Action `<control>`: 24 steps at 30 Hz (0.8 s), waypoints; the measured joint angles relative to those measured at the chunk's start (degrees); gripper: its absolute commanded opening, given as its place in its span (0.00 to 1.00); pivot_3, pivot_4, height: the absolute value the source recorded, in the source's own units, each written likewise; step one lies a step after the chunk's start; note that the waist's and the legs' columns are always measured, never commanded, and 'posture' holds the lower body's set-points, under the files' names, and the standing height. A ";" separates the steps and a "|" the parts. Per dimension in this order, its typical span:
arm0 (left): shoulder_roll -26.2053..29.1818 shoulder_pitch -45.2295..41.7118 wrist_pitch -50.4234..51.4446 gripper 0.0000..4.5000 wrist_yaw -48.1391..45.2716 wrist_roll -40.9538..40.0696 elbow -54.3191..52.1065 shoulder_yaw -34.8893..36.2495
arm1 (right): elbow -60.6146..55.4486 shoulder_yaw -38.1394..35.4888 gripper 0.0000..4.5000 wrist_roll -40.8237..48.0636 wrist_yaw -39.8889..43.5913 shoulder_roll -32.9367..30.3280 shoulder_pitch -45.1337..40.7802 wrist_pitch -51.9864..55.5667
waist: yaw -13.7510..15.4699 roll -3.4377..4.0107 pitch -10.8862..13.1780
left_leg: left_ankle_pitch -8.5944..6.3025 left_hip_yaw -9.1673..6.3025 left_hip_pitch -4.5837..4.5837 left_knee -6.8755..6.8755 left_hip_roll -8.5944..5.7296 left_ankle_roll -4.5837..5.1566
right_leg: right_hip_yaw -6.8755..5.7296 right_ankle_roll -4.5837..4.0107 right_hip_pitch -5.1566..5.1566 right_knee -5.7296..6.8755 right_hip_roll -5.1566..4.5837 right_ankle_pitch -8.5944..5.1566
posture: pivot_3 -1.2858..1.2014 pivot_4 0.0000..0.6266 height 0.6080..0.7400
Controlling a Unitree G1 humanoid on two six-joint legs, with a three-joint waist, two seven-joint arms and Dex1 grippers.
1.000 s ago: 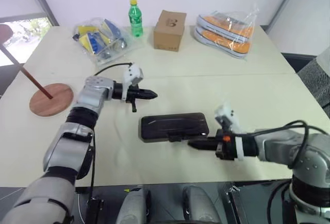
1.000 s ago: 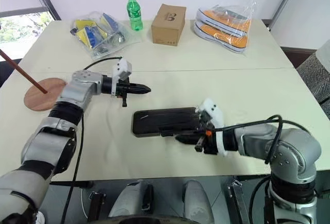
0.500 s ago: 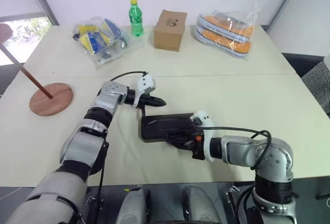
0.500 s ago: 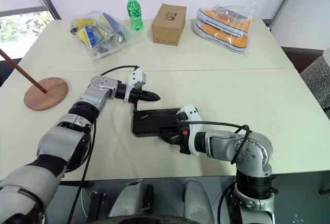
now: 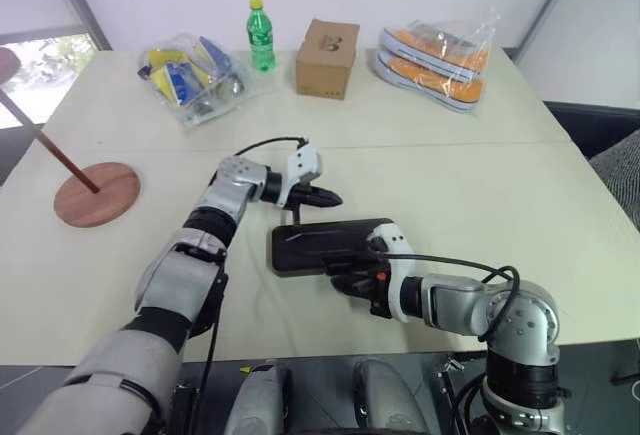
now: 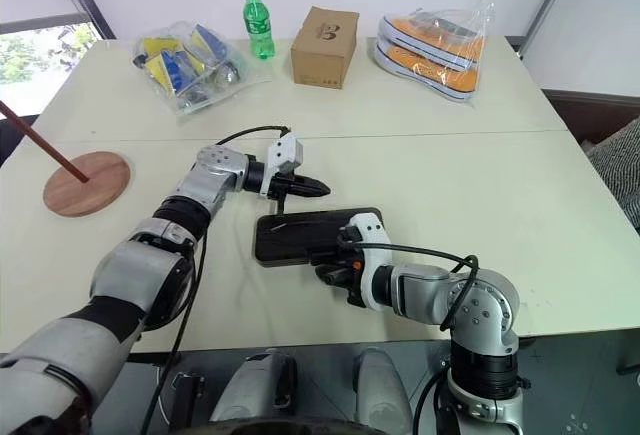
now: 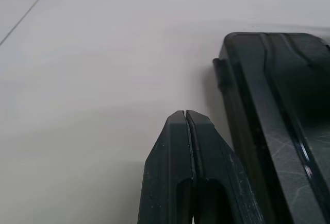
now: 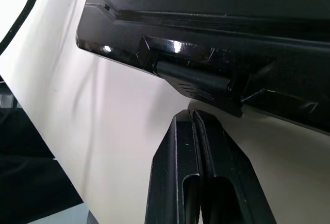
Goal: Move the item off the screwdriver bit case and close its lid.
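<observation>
**Both grippers flank the closed case**

Head view: the screwdriver bit case [image 5: 332, 247] lies lengthwise across the table, between left gripper [image 5: 333, 197] behind and right gripper [image 5: 350, 282] in front.

Left wrist: fingers [image 7: 178, 152] pressed together beside its corner.

Right wrist: fingers [image 8: 198, 147] pressed together, just under the latch tab [image 8: 193, 77].

The item [image 5: 95, 193] stands well apart.

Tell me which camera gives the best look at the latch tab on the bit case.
The right wrist view: the latch tab juts from the near edge of the screwdriver bit case, just above the shut right gripper. In the head views the right gripper hides most of it. The left wrist view shows another edge of the case.
</observation>
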 measured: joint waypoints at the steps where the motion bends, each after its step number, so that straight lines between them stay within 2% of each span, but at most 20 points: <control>1: -0.12 0.26 0.00 0.00 -1.04 0.25 -0.17 -0.17 | 0.00 -0.04 0.01 -0.05 -0.20 0.16 -0.05 0.00 | 0.00 0.00 0.00 | 0.00 0.00 0.00 0.00 0.00 0.00 | 0.00 0.00 0.00 0.00 0.00 0.00 | 0.52 0.24 1.00; 8: 0.58 2.25 0.86 0.00 -5.48 1.49 -3.24 -1.24 | 0.00 -0.14 0.01 -0.63 -0.81 0.81 -0.21 0.02 | -0.04 0.00 0.00 | 0.00 -0.01 0.00 0.00 0.02 0.00 | 0.00 0.00 0.00 0.00 0.01 0.00 | 0.52 0.24 1.00; 24: 1.54 4.15 2.27 0.00 -5.63 2.10 -7.72 -1.62 | 0.25 2.87 0.01 -5.56 0.40 1.69 -2.52 -0.09 | -0.30 0.00 -0.01 | 0.00 -0.01 0.05 0.00 0.16 0.00 | 0.02 -0.05 0.01 0.02 0.21 0.03 | 0.52 0.24 1.00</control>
